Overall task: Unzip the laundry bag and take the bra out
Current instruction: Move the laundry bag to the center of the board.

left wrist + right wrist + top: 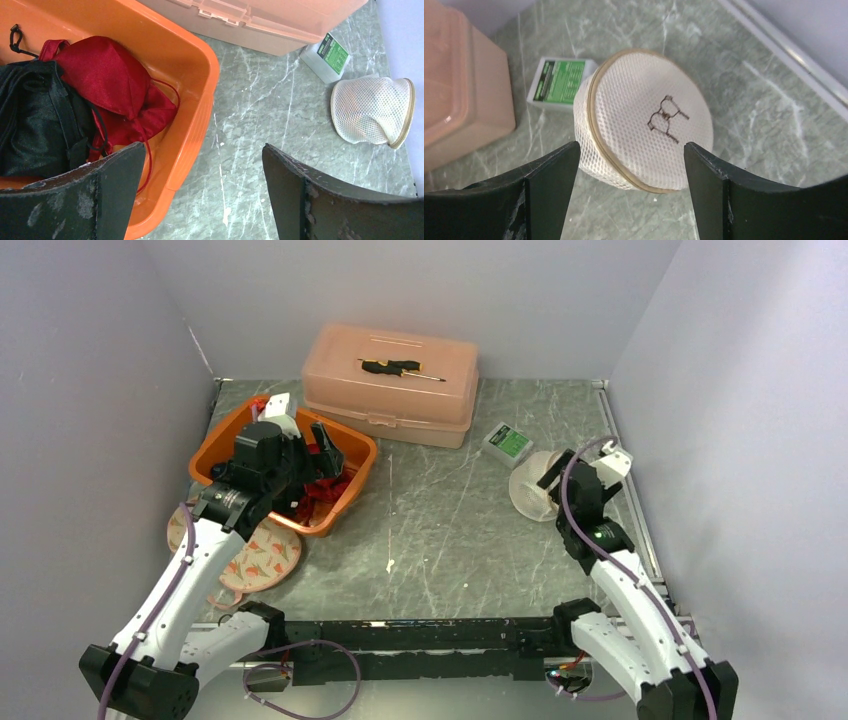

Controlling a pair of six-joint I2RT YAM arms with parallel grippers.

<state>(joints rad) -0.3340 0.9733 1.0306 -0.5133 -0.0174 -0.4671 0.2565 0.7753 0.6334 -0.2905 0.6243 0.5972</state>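
The laundry bag (528, 490) (372, 110) (649, 117) is a round white mesh pouch with a tan rim, lying on the table at the right; I cannot tell whether it is zipped. My right gripper (558, 480) (631, 190) is open, its fingers either side of the bag's near edge, apart from it. A red satin garment with thin straps, shaped like a bra (325, 490) (110, 80), lies in the orange basket (365, 455) (210, 65) beside a black garment (35, 120). My left gripper (310, 455) (202, 185) hangs open and empty over the basket's right rim.
A pink plastic box (390, 380) with a black tool (400, 367) on its lid stands at the back. A green-and-white packet (508, 442) (327, 55) (561, 82) lies by the bag. Patterned flat pads (260, 560) lie under the left arm. Grey walls close three sides.
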